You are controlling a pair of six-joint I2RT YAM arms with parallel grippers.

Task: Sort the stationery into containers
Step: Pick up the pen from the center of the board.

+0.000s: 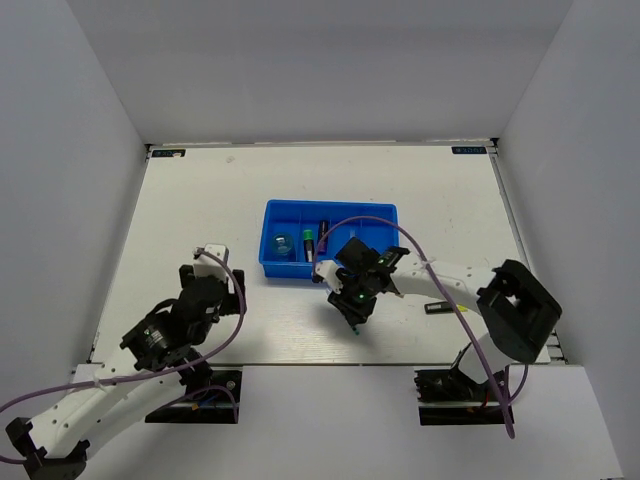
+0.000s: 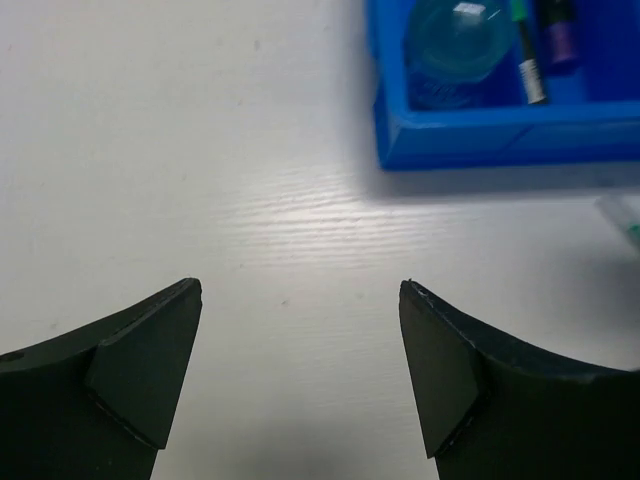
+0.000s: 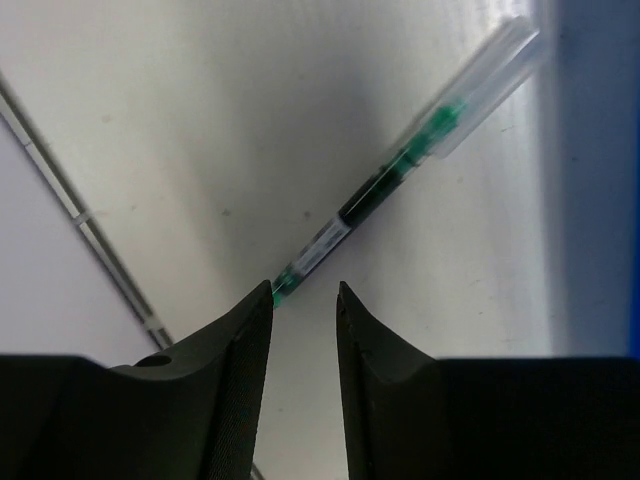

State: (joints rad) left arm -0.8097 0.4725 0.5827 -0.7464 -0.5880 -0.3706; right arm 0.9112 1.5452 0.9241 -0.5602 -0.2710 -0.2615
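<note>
Right fingers: my right gripper (image 3: 303, 295) has its jaws drawn narrow, with a slim gap between them. The tip of the thin green pen (image 3: 400, 175) sits right at that gap; whether I actually pinch it I cannot tell, the wrist view is too close.
Pen: it slants away from my fingertips, clear cap end outward, and seems to be on the desk, a short way in from the near edge.
Left fingers: my left gripper (image 2: 300, 370) stands wide, nothing between the jaws, over bare desk (image 2: 200, 150) towards the near left corner.
Step in hand: I judge this to be the green pen's pick-up.
Next move: I need a sure grip, then a lift over the tray's near wall.
Tray: the blue tray (image 1: 330, 275) lies mid-desk, just beyond my right gripper.
Contents: a bluish round piece (image 2: 458, 32) in the left compartment, then a second green pen (image 2: 524, 45), then a purple-black marker (image 2: 558, 30).
Still out: a small dark item (image 1: 436, 308) on the desk, towards the right edge.
</note>
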